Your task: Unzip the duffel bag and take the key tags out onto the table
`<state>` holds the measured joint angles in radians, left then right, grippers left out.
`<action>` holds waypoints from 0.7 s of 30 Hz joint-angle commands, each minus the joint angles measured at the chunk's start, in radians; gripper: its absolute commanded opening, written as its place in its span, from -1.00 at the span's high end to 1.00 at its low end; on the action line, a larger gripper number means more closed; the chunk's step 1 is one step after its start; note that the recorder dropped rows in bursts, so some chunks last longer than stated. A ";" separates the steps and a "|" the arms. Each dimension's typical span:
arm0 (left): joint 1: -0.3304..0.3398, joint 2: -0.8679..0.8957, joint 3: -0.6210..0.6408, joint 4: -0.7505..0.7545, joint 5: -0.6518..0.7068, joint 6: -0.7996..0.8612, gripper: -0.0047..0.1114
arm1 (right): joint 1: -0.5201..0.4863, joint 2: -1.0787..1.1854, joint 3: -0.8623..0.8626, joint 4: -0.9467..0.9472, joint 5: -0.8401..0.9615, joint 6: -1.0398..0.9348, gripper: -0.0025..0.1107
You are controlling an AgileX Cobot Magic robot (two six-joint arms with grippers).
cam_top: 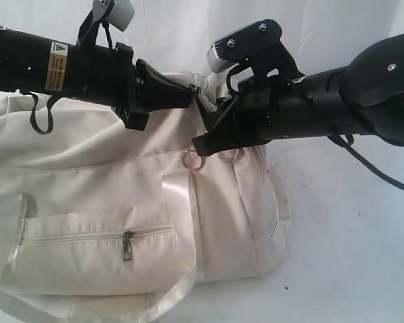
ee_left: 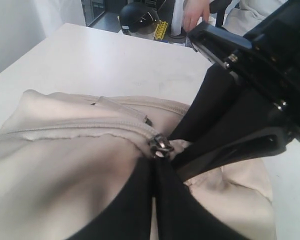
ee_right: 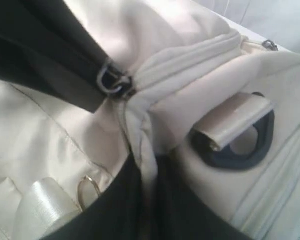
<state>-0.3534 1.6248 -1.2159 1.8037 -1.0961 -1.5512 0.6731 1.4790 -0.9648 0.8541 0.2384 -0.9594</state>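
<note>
Grippers first: my left gripper (ee_left: 156,162) is clenched on the main zip pull (ee_left: 160,147) at the top ridge of the duffel bag (cam_top: 87,155). My right gripper (ee_right: 142,167) is clenched just beside it on a pinched fold of bag cloth (ee_right: 140,132), the two sets of tips nearly touching. Zip looks closed along the ridge, so unzipping is not yet done, my read. Bag sits on the white bench (cam_top: 363,256), front pocket (cam_top: 87,252) facing the exterior camera, shiny webbing handle (cam_top: 178,202) draped down. Key tags not visible, presumably inside. Handling guess: cloth is soft and limp and will bunch and trail the slider unless the fold is held taut against the pull. Bag looks light, may slide on the bench. Pull is small smooth metal, likely slippery, best gripped flat on the tab; tags best taken by their rings.
</note>
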 commanded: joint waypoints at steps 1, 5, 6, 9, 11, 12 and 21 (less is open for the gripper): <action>0.024 -0.031 -0.017 -0.059 -0.063 -0.005 0.92 | -0.005 0.011 0.008 -0.022 0.030 -0.007 0.84; 0.032 -0.038 -0.019 -0.059 -0.063 -0.005 0.92 | -0.005 0.011 0.008 -0.027 0.063 -0.007 0.84; 0.032 -0.043 -0.019 -0.059 -0.063 -0.005 0.92 | -0.005 0.013 0.008 -0.035 0.068 -0.007 0.84; 0.032 -0.069 -0.020 -0.059 -0.042 0.000 0.92 | -0.005 0.017 0.008 -0.048 0.083 -0.005 0.84; 0.032 -0.090 -0.020 -0.059 0.001 -0.001 0.92 | -0.005 0.017 0.008 -0.048 0.096 -0.005 0.84; 0.032 -0.096 -0.020 -0.059 0.018 -0.006 0.92 | -0.005 0.017 0.008 -0.048 0.099 -0.005 0.84; 0.032 -0.100 -0.021 -0.059 0.174 -0.021 0.92 | -0.005 0.017 0.008 -0.048 0.120 -0.005 0.84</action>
<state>-0.3273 1.5545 -1.2185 1.8039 -1.0253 -1.5697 0.6731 1.4878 -0.9664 0.8298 0.3047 -0.9603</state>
